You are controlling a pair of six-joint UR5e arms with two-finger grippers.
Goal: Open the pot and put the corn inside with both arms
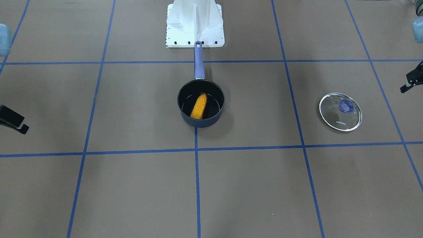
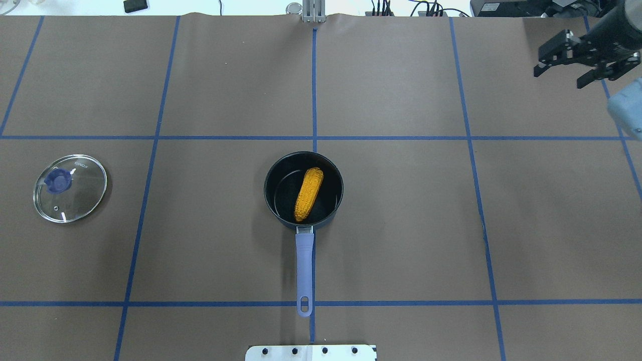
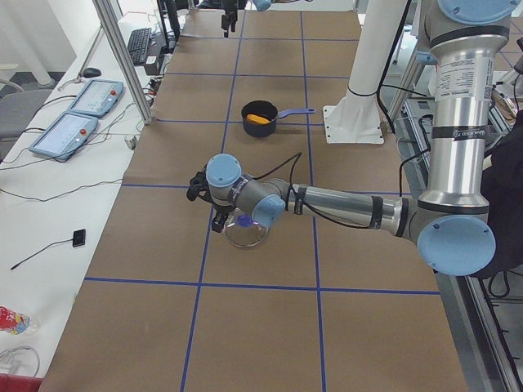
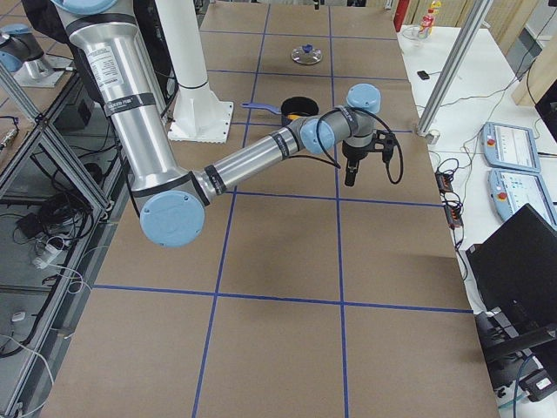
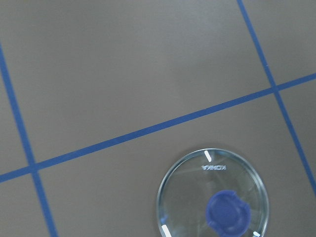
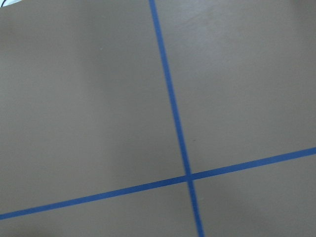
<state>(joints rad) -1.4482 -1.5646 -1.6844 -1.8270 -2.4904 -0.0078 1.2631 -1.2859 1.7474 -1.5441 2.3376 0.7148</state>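
Observation:
The dark navy pot (image 2: 270, 193) stands open at the table's middle, its purple-blue handle (image 2: 304, 268) pointing at the robot's base. The orange-yellow corn (image 2: 308, 194) lies inside it, also seen in the front view (image 1: 199, 106). The glass lid (image 2: 70, 188) with its blue knob lies flat on the table far to the robot's left, and shows in the left wrist view (image 5: 213, 197). My left gripper (image 1: 407, 83) hangs open and empty beside the lid. My right gripper (image 2: 559, 75) is open and empty at the far right, well away from the pot.
The white robot base plate (image 1: 195, 23) sits just behind the pot handle's end. Blue tape lines (image 2: 314, 90) divide the brown table into squares. A side bench with control pendants (image 3: 82, 110) runs along the far edge.

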